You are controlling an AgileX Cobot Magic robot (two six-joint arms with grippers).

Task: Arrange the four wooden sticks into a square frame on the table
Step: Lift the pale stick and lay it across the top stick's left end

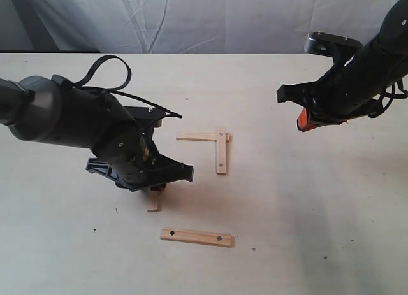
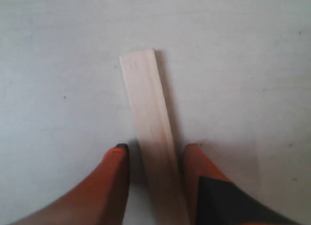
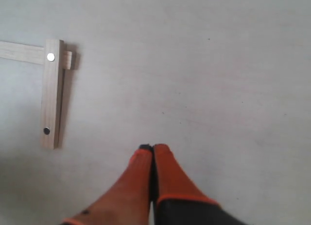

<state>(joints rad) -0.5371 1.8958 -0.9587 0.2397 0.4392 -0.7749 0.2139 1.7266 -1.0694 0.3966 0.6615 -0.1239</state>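
Two of the four wooden sticks form an L on the table: a plain stick with a holed stick laid over its right end. The right wrist view shows the same holed stick and plain stick. Another holed stick lies alone nearer the front. The second plain stick lies under my left gripper. In the left wrist view this plain stick runs between the orange fingers of the left gripper, which is open with a gap on one side. My right gripper hangs above the table to the right, and the right gripper is shut on nothing.
A white cloth backdrop hangs behind the table's far edge. The bulky black left arm covers part of the table's left side. Tiny dark specks dot the surface near the front.
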